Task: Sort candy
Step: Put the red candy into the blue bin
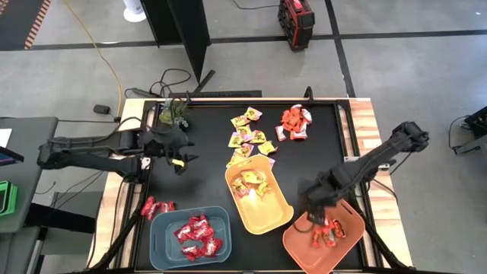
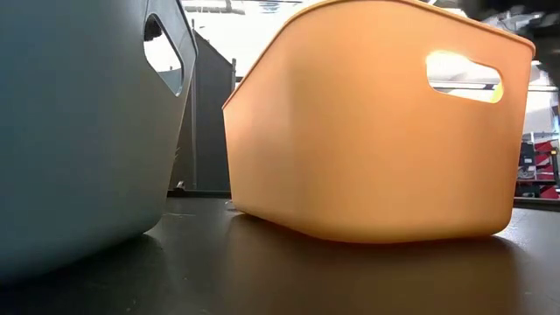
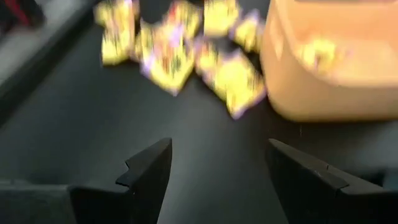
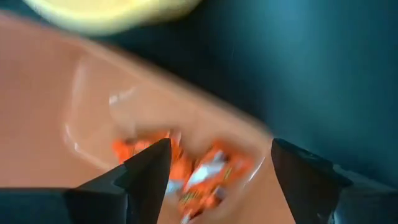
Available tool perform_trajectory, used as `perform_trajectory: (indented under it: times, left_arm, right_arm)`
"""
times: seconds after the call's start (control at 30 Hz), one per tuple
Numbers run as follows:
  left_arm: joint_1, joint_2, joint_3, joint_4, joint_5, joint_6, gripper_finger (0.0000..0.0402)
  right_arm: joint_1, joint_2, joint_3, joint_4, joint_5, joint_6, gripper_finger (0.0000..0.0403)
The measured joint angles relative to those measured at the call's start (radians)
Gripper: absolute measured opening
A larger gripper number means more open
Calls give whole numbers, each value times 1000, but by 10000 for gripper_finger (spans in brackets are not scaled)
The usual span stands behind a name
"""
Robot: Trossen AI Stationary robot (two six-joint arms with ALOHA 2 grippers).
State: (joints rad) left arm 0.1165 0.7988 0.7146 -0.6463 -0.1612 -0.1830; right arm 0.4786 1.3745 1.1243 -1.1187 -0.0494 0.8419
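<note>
Yellow candy with pink marks lies loose mid-table, also in the left wrist view. Orange-red candy is piled near the far edge, and a few deep red pieces lie near the left. More candy sits in the bins: red, yellow and orange-red. My left gripper is open and empty, left of the yellow pile. My right gripper is open, above the orange bin's far-left rim, with nothing between its fingers.
Three bins stand along the near edge: blue-grey, yellow and orange. A green plant sprig lies at the far left corner. The black mat is bare between the left gripper and the yellow candy.
</note>
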Motion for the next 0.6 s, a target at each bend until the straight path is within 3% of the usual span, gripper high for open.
perform_trajectory:
  times: [0.2,0.33,0.6]
  left_arm:
    - [-96,67,57,-284,49,-179,251]
    - [-172,125,91,-466,175,-302,251]
    - [-324,232,110,-749,435,-499,251]
  right_arm:
    - [-209,-51,67,10,110,-346,291]
    - [-337,-54,107,61,176,-574,291]
    - [-496,-28,111,289,183,-908,291]
